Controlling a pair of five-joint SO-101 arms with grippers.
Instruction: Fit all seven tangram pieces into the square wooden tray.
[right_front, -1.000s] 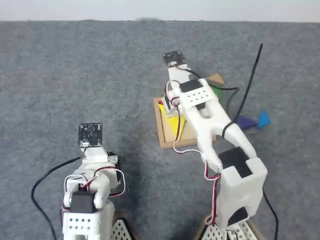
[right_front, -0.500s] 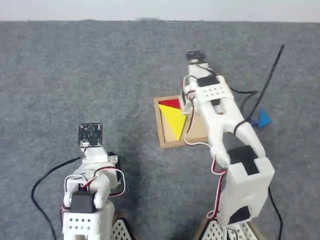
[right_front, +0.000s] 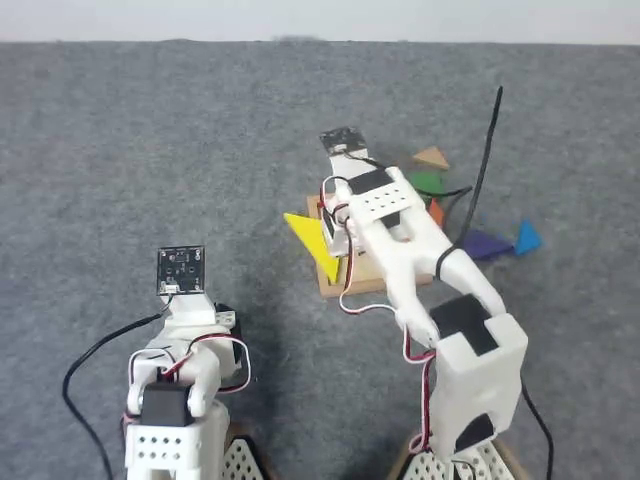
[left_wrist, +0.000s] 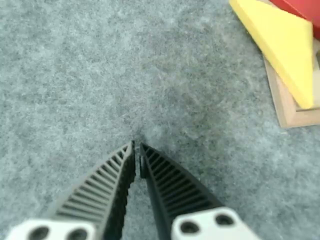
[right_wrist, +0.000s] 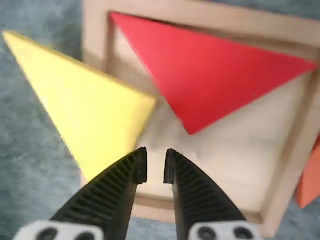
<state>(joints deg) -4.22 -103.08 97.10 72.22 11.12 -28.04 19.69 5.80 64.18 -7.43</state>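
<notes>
While R gripper (right_wrist: 155, 167) hangs barely apart (empty), yellow triangle (right_wrist: 85, 107) lies beside, across tray (right_wrist: 225, 22) rim.

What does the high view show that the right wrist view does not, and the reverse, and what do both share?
The high view adds the green piece, tan triangle, purple piece and blue triangle loose on the carpet beside the tray, and the left arm. The right wrist view adds the red triangle lying inside the tray and the right gripper, jaws slightly apart, empty. Both show the yellow triangle lying across the tray's rim and the orange piece outside it.
</notes>
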